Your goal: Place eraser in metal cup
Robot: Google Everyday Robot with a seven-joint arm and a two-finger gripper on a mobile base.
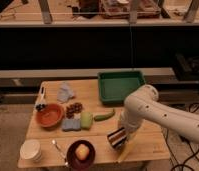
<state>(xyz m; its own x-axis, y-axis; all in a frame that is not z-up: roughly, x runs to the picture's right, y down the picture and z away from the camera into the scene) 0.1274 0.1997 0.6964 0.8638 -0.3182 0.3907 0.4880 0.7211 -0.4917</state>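
The eraser [116, 138], a small block with dark, white and reddish stripes, sits tilted at the front right of the wooden table [148, 145]. My gripper [121, 145] hangs from the white arm [143, 107] that reaches in from the right, and it is shut on the eraser. A yellow, stick-like object lies beside the block, pointing to the table's front edge. The metal cup is out of view.
A green tray [120, 86] stands at the back right. Left of the gripper lie a green vegetable [104, 116], a green block [86, 119], a grey-blue pad [70, 125], an orange bowl [49, 115], a dark plate [73, 155] holding a yellow fruit, a spoon [58, 148] and a white bowl [30, 149].
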